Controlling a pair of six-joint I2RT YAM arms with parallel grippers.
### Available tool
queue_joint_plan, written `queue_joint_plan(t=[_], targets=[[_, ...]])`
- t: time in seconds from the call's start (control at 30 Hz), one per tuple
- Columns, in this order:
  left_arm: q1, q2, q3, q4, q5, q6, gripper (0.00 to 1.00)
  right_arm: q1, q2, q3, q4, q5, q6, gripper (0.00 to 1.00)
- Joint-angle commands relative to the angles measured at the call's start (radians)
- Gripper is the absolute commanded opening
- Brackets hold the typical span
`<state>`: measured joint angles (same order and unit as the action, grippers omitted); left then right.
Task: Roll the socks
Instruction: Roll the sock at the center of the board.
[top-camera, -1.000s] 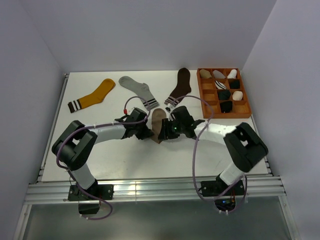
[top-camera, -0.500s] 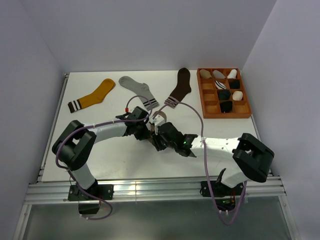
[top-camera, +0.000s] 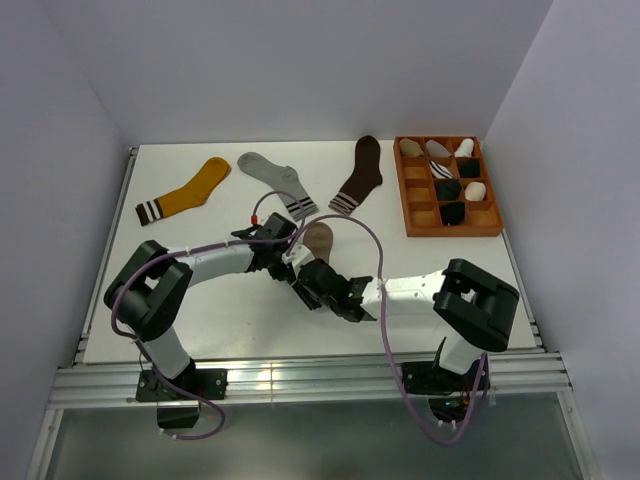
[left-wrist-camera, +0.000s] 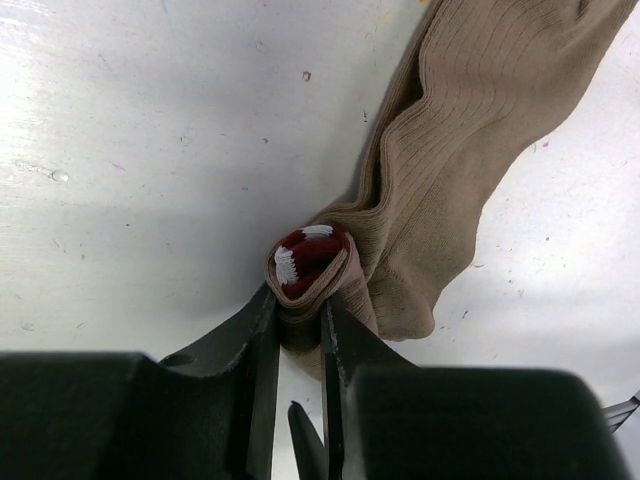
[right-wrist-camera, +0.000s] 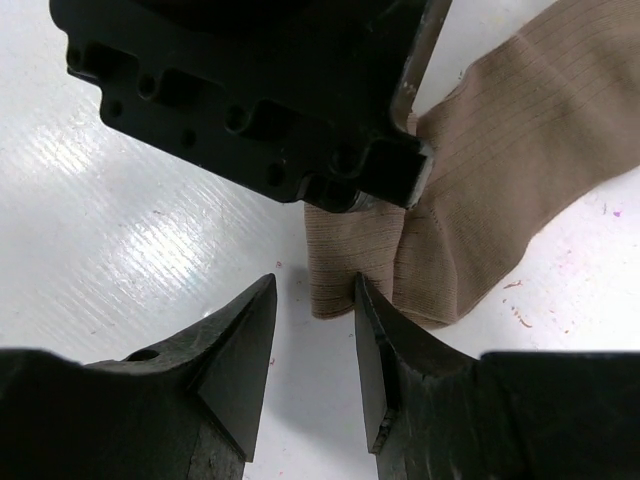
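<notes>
Gripped the taupe sock (left-wrist-camera: 470, 130) with the left gripper (left-wrist-camera: 298, 312), jaws drawn close on the curled cuff end, with maroon and white showing inside the curl just past the fingertips. Had the rest of that sock flat on the white table (top-camera: 200, 300), stretching away from the grip toward the far side. Sat near the middle of the table in the top view, just in front of the striped cuffs of two other socks.

Faced the left gripper with the right gripper (right-wrist-camera: 315, 330), nearly nose to nose, low over the table. Held nothing in those jaws, which stood partly open. Took only a loose corner of the taupe fabric into the gap between the fingertips, with no pinch visible on it.

Showed three more socks spread flat along the far side: a mustard-yellow sock (top-camera: 190, 190) at the left, a light grey sock (top-camera: 275, 180) beside it, then a dark brown sock (top-camera: 360, 175). Showed a divided wooden tray (top-camera: 405, 200) at the far right, with rolled bundles (top-camera: 448, 188) in several compartments, dark, pale and striped.
</notes>
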<state>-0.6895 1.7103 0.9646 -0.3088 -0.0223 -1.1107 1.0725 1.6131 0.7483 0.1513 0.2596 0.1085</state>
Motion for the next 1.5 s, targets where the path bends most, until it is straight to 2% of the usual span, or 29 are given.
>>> queue_joint_plan(t=[0.0, 0.23, 0.87, 1.0, 1.17, 1.47], targets=[[-0.013, -0.002, 0.008, -0.084, 0.007, 0.043, 0.09, 0.017, 0.005, 0.045, 0.054, 0.093, -0.036, 0.45], [-0.013, -0.006, 0.006, -0.084, 0.010, 0.046, 0.10, 0.037, -0.009, 0.062, 0.048, 0.133, -0.064, 0.45], [-0.016, -0.011, 0.019, -0.095, 0.013, 0.058, 0.10, 0.050, 0.189, 0.115, -0.081, 0.168, -0.026, 0.45], [-0.013, -0.011, 0.022, -0.098, 0.013, 0.068, 0.10, 0.053, 0.131, 0.070, -0.066, 0.107, 0.040, 0.45], [-0.002, 0.008, 0.008, -0.075, 0.058, 0.066, 0.10, 0.053, 0.067, -0.006, -0.022, 0.124, 0.102, 0.48], [-0.002, 0.008, 0.025, -0.096, 0.062, 0.066, 0.11, 0.056, 0.116, 0.029, -0.022, 0.190, 0.088, 0.45]])
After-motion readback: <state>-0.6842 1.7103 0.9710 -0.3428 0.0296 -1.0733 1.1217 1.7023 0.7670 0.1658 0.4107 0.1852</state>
